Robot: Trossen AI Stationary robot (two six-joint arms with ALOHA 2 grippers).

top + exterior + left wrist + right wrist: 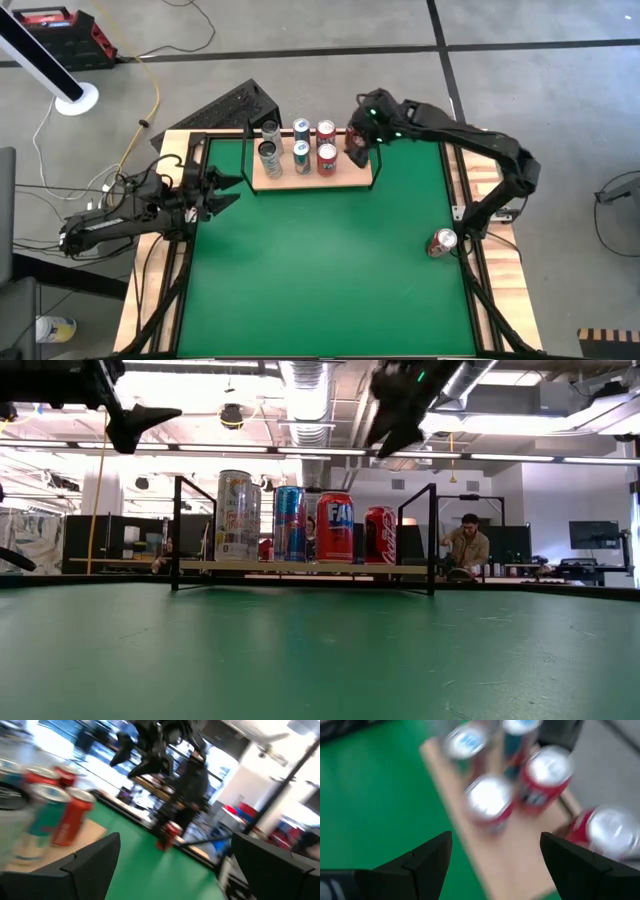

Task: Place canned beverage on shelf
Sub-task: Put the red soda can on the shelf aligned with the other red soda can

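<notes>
At nine o'clock of the green mat [320, 250], the left gripper [228, 192] waits with its dark fingers spread wide and empty. At twelve o'clock lies the flat rectangular light-wood shelf with thin black wire frame [355, 180], which carries upright round metal cans [300, 145]: silver, blue, red. Above its right end, the right gripper [362, 150] hangs wide, holding nothing. At three o'clock, a red canned beverage [442, 242] stands upright.

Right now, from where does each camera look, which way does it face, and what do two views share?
High view: above, straight down; both arms, shelf.
Low view: table height, facing the shelf; grippers hang from above.
Left wrist view: faces across green mat; own open fingers.
Right wrist view: looks down on the shelf; own open fingers.
All four share the cans.
</notes>
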